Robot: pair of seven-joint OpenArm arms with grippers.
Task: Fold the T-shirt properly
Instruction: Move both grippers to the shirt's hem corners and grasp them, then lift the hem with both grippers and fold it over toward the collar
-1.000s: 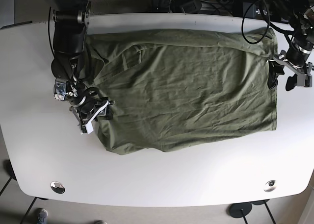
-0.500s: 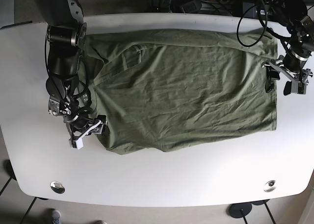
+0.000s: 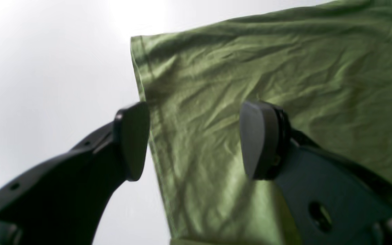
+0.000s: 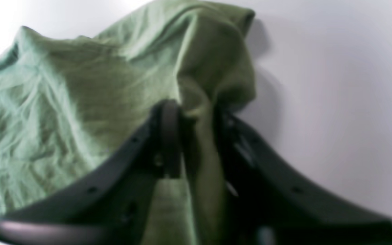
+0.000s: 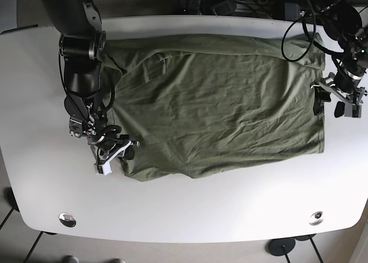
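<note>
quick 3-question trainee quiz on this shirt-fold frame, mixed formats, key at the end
1. True or false: the left gripper is open, its fingers astride the edge of the T-shirt.
2. Multiple choice: the right gripper is (A) open above bare table, (B) shut on a bunched fold of the shirt, (C) out of view.
3. Fill in: in the base view, the shirt lies spread on the white ____.

Key:
1. True; both fingers are wide apart, with the hem between them and not pinched.
2. B; cloth runs up between the closed fingers in the right wrist view.
3. table.
</note>
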